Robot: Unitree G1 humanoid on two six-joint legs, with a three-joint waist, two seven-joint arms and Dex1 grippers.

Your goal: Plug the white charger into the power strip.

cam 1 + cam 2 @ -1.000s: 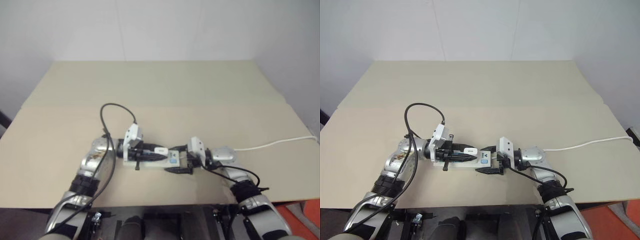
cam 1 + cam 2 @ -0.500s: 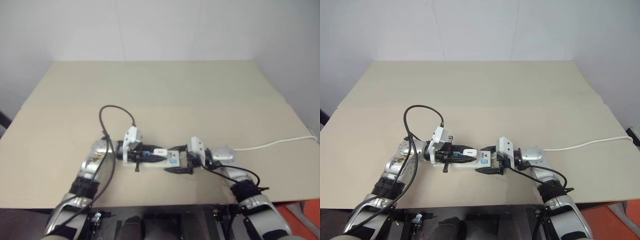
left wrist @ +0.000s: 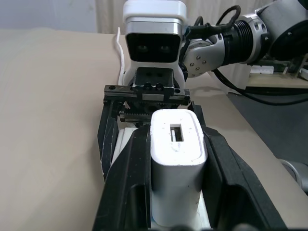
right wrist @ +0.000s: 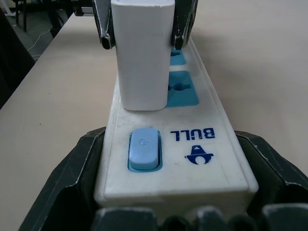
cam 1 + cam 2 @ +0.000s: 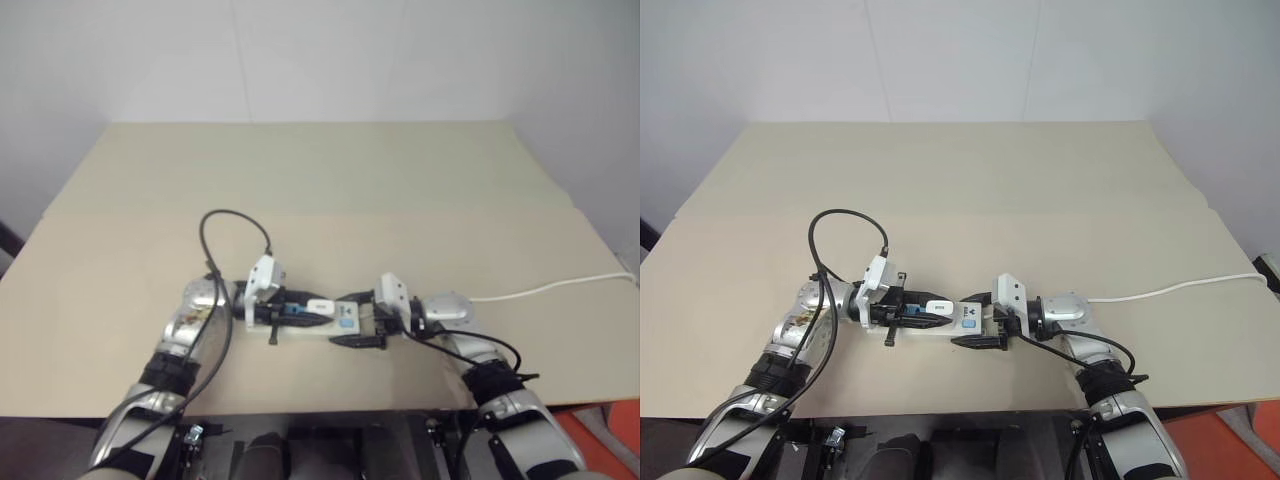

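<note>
A: What is changing around the white charger (image 4: 142, 53) right now?

B: Little. Across the last second the left gripper (image 5: 300, 312) is staying put over the power strip (image 4: 166, 139), its wrist housing tipping slightly lower; the jaws are clamped on the charger as before. The right gripper (image 5: 362, 322) is holding just as it was, its jaws spread wide around the switch end of the strip, one finger along each long side.

A: So where is the charger sitting?

B: On the strip's top face, close to the worktop's (image 5: 320, 180) near edge, about midway along it. It is standing on the socket nearest the blue switch (image 4: 144, 148).

A: Does that mean the job is finished?

B: Probably close, since the charger's base is looking flush with the strip, but the left jaws are not letting go, so seating is likely being finished.

A: What is each camera adding?

B: The right wrist view is showing the base meeting the strip, the switch, and a blue socket (image 4: 183, 89) just beside the charger. The left wrist view is showing the charger's top with its small slot, pinched between the black fingers (image 3: 132, 178). The head views are showing the thin cord (image 5: 555, 287) running toward the worktop's right edge.
</note>
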